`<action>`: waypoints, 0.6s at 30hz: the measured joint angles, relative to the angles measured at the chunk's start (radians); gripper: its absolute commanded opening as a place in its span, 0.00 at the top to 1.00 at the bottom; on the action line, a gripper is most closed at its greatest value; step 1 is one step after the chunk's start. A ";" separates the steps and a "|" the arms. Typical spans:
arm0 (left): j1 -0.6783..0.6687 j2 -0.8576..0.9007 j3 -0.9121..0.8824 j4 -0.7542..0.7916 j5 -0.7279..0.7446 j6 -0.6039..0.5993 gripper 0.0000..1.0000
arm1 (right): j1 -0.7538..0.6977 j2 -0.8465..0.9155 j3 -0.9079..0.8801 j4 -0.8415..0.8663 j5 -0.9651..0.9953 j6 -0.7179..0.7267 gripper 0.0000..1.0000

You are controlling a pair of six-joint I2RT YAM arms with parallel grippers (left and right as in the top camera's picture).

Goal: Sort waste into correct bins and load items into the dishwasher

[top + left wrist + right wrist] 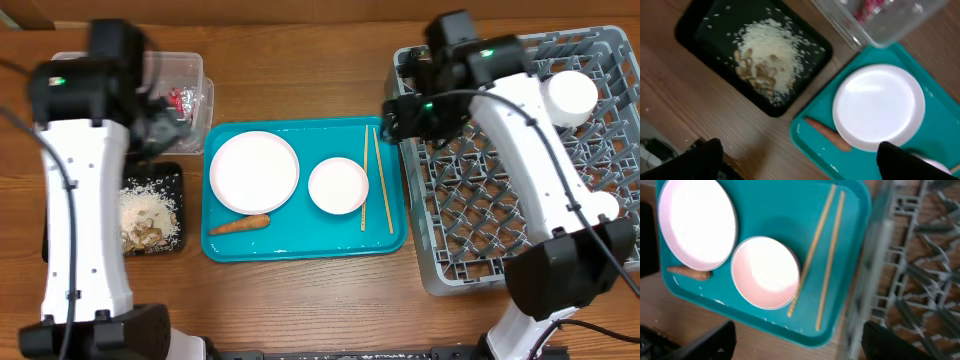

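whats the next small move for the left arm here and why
Probably ease the left tool down over the carrot and close on it. The carrot is the only waste on the teal tray, lying at the plate edge. The tool is open with nothing in it, and the black tray holding the rice is close by.

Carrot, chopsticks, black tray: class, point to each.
carrot (pixel 238 224), overhead view, middle of its body.
chopsticks (pixel 812 250), right wrist view, middle of one stick.
black tray (pixel 695 35), left wrist view, bare corner.
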 measured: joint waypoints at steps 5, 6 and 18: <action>0.131 0.000 0.000 0.008 0.000 0.000 0.00 | 0.060 0.000 -0.034 0.076 0.015 0.074 0.16; 0.146 0.000 0.000 0.011 0.000 0.000 0.00 | 0.069 -0.001 -0.056 0.092 0.018 0.088 0.16; 0.171 0.000 0.000 0.038 0.000 0.000 0.00 | 0.136 -0.002 -0.443 0.329 0.021 0.263 0.34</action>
